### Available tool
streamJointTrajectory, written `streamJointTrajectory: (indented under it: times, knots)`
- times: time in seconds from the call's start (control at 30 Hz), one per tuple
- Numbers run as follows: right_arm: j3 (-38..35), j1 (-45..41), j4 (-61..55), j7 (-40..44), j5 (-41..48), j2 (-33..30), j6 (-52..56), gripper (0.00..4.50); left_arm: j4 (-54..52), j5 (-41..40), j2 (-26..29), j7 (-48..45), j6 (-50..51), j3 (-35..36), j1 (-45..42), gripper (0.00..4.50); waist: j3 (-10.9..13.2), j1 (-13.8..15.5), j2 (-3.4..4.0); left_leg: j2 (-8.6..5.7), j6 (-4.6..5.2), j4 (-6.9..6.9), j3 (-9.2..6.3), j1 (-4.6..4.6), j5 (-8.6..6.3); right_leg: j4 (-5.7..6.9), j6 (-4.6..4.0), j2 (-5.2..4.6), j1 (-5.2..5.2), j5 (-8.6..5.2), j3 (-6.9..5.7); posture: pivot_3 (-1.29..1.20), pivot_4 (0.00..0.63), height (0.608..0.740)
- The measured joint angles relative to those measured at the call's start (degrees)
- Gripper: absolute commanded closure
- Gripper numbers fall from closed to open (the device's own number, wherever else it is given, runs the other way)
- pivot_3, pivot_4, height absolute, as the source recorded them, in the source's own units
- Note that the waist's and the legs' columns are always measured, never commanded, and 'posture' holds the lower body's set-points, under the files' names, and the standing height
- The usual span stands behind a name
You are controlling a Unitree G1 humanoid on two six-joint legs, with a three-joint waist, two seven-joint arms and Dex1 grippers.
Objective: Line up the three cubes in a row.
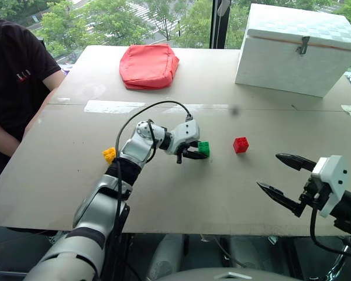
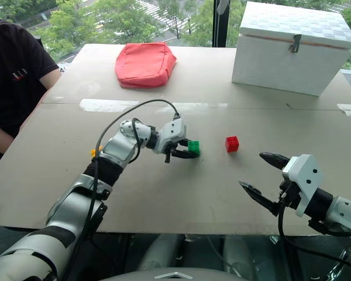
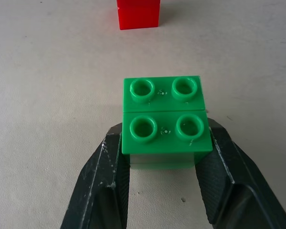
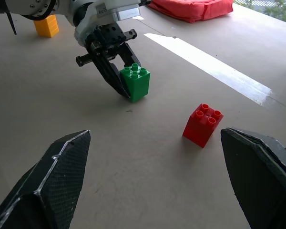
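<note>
We are gripping the green cube (image 3: pixel 164 119) between the two black fingers (image 3: pixel 102 186) of our left gripper (image 3: pixel 164 160), its four studs facing up. The red cube (image 3: pixel 138 13) is sitting beyond it on the pale table (image 3: pixel 52 81), apart from the green one.

Yellow cube (image 2: pixel 94 153) mostly hidden behind the left arm; red cube (image 3: pixel 138 13) cropped by the left wrist view's edge; person (image 1: pixel 14 82) cut off at frame edge.
</note>
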Motion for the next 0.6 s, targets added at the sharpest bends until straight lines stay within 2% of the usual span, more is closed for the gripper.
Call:
streamJointTrajectory:
  times: [0.3, 0.33, 0.37, 0.5, 0.57, 0.6]
  knots:
    - [-0.3, -0.1, -0.1, 0.3, 1.0, -0.8, 0.0, 0.00, 6.4, 1.3, -2.9, 0.3, -4.5, 0.0, -2.9, 3.20, 0.0, 0.0, -0.01, 0.00, 0.00, 0.03, 0.02, 0.00, 0.00, 0.01, 0.02, 0.00, 0.03, -0.01, -0.02, 0.00, 0.150, 0.740]
    - [-0.3, -0.1, -0.2, 0.2, 1.2, -1.0, 0.0, 0.00, 6.8, 1.4, -3.0, 0.0, -4.5, 0.0, -3.2, 2.18, 0.0, 0.0, -0.01, -0.01, 0.00, 0.03, 0.02, 0.00, 0.00, 0.01, 0.02, 0.00, 0.03, -0.01, -0.02, 0.00, 0.150, 0.740]
    - [-0.3, -0.1, -0.5, 0.2, 1.5, -1.2, 0.0, 0.00, 7.3, 1.4, -3.0, -0.6, -4.5, 0.0, -3.4, 1.89, 0.0, 0.0, -0.01, -0.01, 0.00, 0.03, 0.02, 0.00, 0.00, 0.01, 0.02, 0.00, 0.03, -0.01, -0.03, 0.00, 0.150, 0.740]
    - [-0.3, -0.1, -0.7, 0.4, 2.4, -1.8, 0.0, 0.00, 8.6, 1.3, -3.7, 0.1, -4.7, 1.0, -3.4, 0.15, 0.0, 0.0, -0.01, -0.01, 0.00, 0.03, 0.00, 0.00, 0.00, 0.01, 0.02, 0.00, 0.03, -0.01, -0.03, 0.00, 0.150, 0.740]
    - [-0.3, -1.0, -0.7, 0.7, 3.3, -2.6, 0.2, 0.00, 6.5, 0.6, -2.8, 0.4, -3.5, 2.2, -2.9, 0.15, 0.0, -0.2, -0.02, 0.01, 0.00, 0.04, -0.01, 0.00, 0.00, 0.01, 0.02, 0.01, 0.02, -0.01, -0.01, 0.00, 0.150, 0.740]
    - [-0.3, -2.2, -0.6, 1.0, 4.0, -2.9, 0.1, 0.00, 2.2, -0.8, -1.2, 0.0, -1.3, 3.6, -1.4, 0.15, 0.0, -0.6, -0.01, 0.07, 0.00, 0.02, -0.05, 0.01, 0.00, 0.01, 0.01, 0.02, 0.01, 0.00, 0.02, 0.00, 0.150, 0.740]
